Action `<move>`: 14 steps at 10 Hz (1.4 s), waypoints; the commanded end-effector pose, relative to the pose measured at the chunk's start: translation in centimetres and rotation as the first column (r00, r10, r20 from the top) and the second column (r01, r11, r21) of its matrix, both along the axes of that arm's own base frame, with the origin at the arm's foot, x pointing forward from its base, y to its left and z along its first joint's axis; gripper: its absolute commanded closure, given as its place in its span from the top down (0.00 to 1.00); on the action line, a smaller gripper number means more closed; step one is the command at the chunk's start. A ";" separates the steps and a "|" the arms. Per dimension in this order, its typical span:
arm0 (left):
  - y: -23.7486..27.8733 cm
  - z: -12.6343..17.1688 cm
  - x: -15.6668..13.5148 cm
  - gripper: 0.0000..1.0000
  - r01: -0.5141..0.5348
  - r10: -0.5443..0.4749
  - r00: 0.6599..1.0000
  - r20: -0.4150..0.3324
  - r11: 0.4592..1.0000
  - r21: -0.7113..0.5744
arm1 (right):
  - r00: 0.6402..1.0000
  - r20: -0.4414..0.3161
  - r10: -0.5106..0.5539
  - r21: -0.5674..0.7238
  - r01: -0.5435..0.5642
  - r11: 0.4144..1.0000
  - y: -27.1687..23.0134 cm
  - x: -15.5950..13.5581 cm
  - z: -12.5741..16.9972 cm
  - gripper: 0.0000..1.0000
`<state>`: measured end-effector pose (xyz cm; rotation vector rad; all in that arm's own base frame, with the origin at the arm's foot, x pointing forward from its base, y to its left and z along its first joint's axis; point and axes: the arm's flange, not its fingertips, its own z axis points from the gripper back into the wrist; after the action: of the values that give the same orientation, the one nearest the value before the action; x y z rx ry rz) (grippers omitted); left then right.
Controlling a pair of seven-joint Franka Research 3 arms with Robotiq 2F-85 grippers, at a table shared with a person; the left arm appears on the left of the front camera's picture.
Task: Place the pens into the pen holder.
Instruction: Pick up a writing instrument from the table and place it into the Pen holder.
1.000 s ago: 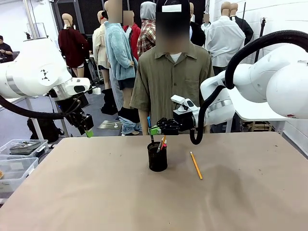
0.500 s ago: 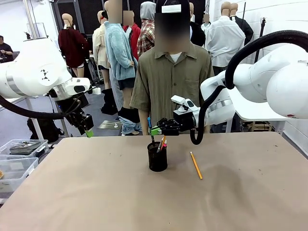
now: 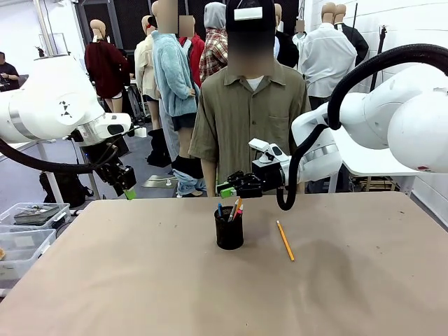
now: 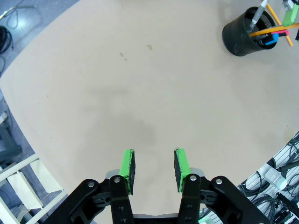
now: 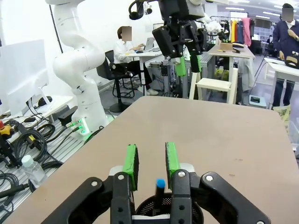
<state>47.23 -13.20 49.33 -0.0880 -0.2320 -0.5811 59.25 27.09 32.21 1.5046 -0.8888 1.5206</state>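
You had the right gripper point(image 3: 225, 190) poised directly over the pen holder point(image 3: 229, 232), which stood on the table toward the far edge, about midway between its left and right edges. The gripper's green pads point(image 5: 132, 164) stood a narrow gap apart with nothing between them. In the right wrist view the cap of the blue pen point(image 5: 160, 183) sat just below that gap, so I judged the pen released rather than gripped. Hanging straight above the cup's mouth made sense: a pen let go there drops inside instead of catching the rim.

Your left gripper point(image 3: 129, 190) hung raised near the table's far left corner, well apart from the holder. Its fingers were moderately apart and empty. I read that as parking it out of the other arm's way.

The holder was a small black mesh cup, upright and shorter than its contents, so the pens leaned and fanned above its rim. Among them were a white-silver pen point(image 4: 258, 13), an orange one point(image 4: 264, 31) and one with a pink-red end point(image 4: 281, 31).

A yellow-orange pencil point(image 3: 285, 240) lay flat on the table to the holder's right, apart from it. By my reckoning it was the one piece left to place.
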 end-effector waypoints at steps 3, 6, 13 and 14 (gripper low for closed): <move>0.1 0.1 -0.1 0.46 -0.002 0.002 1.000 0.013 1.000 0.016 | 1.000 0.019 0.016 -0.014 -0.016 1.000 -0.1 -0.1 0.4 0.33; 0.1 0.1 -0.1 0.46 -0.002 0.002 1.000 0.013 1.000 0.016 | 0.995 0.102 -0.001 -0.005 0.002 1.000 -1.9 -1.8 3.1 0.33; 0.1 0.1 -0.1 0.46 -0.002 0.002 1.000 0.013 1.000 0.016 | 0.942 0.212 -0.260 -0.038 0.274 0.961 -10.2 -8.9 9.7 0.33; 0.1 0.1 -0.1 0.46 -0.002 0.002 1.000 0.013 1.000 0.016 | 0.927 0.193 -0.321 -0.065 0.338 0.939 -11.4 -9.9 10.3 0.33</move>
<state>47.23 -13.20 49.36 -0.0880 -0.2325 -0.5811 51.19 15.39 41.79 1.1447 -1.0983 1.5390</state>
